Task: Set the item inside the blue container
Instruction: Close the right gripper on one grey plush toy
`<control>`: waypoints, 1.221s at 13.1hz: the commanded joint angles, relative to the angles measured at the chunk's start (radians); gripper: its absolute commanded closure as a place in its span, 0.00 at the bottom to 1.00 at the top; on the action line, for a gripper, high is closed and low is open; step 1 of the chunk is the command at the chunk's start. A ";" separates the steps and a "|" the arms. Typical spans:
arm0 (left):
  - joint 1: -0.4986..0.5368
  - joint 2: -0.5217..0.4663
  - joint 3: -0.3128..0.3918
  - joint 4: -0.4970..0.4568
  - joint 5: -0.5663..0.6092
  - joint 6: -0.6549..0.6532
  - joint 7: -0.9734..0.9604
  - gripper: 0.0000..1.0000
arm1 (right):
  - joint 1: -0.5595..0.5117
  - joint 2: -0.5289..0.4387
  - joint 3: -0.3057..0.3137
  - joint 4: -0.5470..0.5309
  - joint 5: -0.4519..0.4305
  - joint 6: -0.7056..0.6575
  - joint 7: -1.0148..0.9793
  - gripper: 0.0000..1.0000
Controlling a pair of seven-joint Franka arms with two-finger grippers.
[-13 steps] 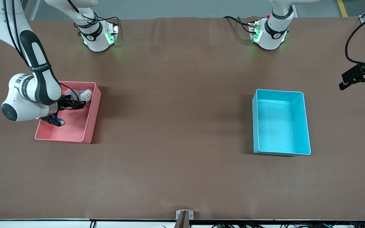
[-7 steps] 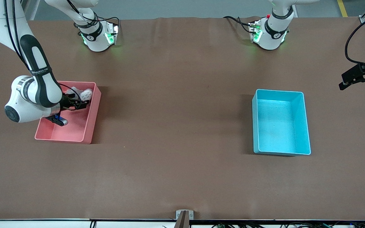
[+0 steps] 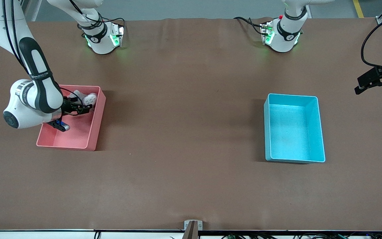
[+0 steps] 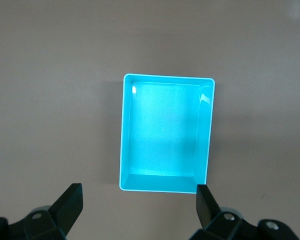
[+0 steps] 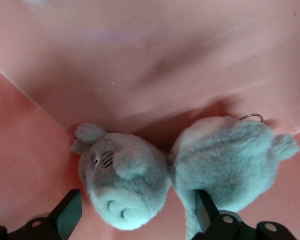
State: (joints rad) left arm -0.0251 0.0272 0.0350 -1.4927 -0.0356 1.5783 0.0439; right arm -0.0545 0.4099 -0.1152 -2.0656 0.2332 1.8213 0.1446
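The right gripper [image 3: 78, 108] is down inside the pink bin [image 3: 93, 132], fingers spread around a grey plush toy [image 5: 125, 177] lying against the bin's wall; the left gripper [image 4: 137, 207] hangs open over the blue container [image 3: 293, 127], which sits on the counter [image 3: 184, 132] toward the left arm's end.

Two white Franka arms with black joint bands, green lights glowing at both round bases. Black cables trail along the right arm down to its wrist, more looping from each base. The right gripper [image 5: 135, 215] shows dark matte fingers with small round screws; the left gripper [image 4: 137, 210] looks the same.
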 commanded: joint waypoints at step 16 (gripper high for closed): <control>-0.001 0.000 -0.003 0.012 0.010 -0.006 0.011 0.00 | 0.007 0.099 0.006 0.084 -0.232 -0.066 -0.034 0.03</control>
State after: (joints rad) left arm -0.0252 0.0272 0.0342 -1.4926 -0.0356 1.5783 0.0439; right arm -0.0433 0.5082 -0.1115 -1.9733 0.0175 1.7560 0.1229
